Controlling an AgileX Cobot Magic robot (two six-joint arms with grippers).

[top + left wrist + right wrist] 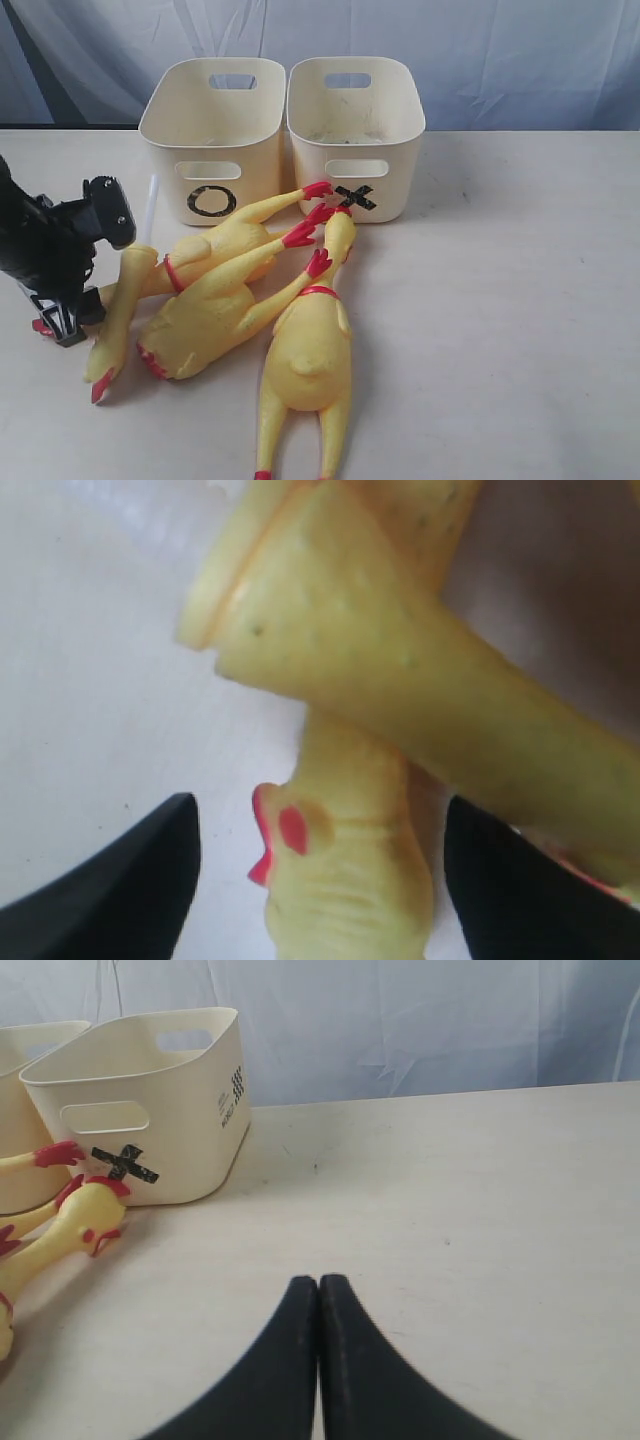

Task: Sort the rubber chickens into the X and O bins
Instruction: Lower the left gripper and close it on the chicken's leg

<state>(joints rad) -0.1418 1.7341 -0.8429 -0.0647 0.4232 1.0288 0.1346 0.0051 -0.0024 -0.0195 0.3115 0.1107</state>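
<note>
Left arm (50, 245) sits low at the far left edge of the surface (520, 330), wrist bent down. The left pincer (320, 820) is released, its two black fingers (120, 890) spread to either side of a chicken's head (345, 880); whether either finger touches it I cannot tell. Chickens counted: four, all lying flat in one overlapping cluster in front of the bins. The thinnest chicken (122, 305) is furthest left and crosses the neck of the second, with a white tube (152, 200) at its upper end. The second chicken (225, 240) has its red feet reaching toward the X bin. The third chicken (210, 315) lies diagonally beside it. The largest chicken (305, 350) is rightmost, its head just in front of the X bin (400, 170). Bins counted: two, cream, touching side by side; no chicken shows inside either. Markings: black O (212, 201) on the left bin, black X (356, 197) on the right. A small black print (231, 1093) on the X bin's side wall is too small to read. Right pincer (318, 1360) is clenched with nothing in it, held above bare surface, well apart from the chickens.
</note>
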